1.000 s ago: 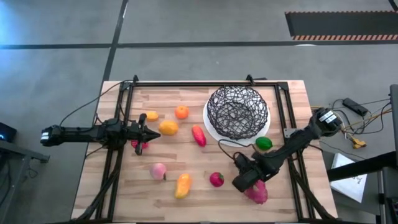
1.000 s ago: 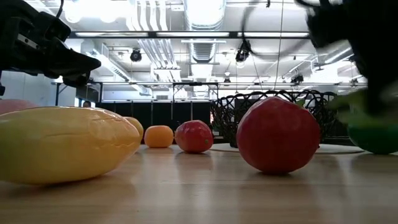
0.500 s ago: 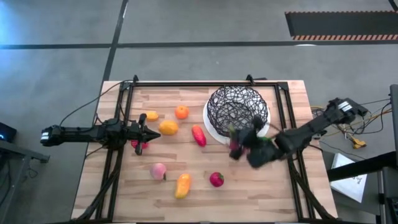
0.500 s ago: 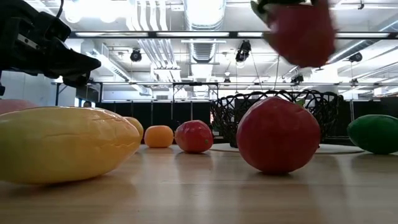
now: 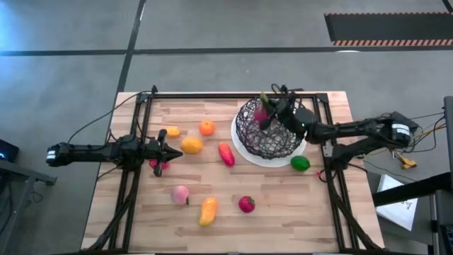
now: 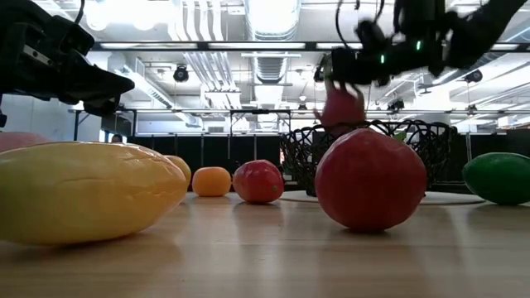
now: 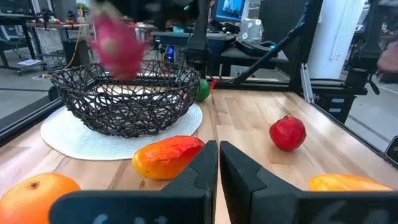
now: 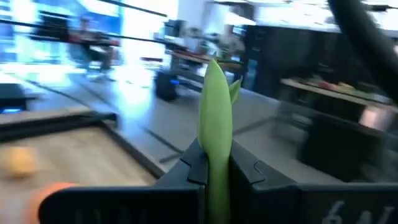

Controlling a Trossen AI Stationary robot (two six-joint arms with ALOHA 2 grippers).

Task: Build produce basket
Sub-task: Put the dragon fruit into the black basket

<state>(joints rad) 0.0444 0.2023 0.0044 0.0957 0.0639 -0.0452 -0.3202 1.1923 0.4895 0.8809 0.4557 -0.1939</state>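
Hanging over the basket (image 5: 270,129), a dragon fruit (image 5: 262,113) is held by its green leaf in the right gripper (image 5: 272,110). Left gripper (image 5: 167,149) is clenched empty, well apart.

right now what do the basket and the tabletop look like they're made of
The basket looks like thin black wire, probably metal with a matte coat: irregular open mesh you can see through. Its white base reads as a ribbed or woven mat, material unclear. The tabletop looks like light wood planks with a smooth sealed finish: visible grain lines and seams, and a soft sheen in the low view.
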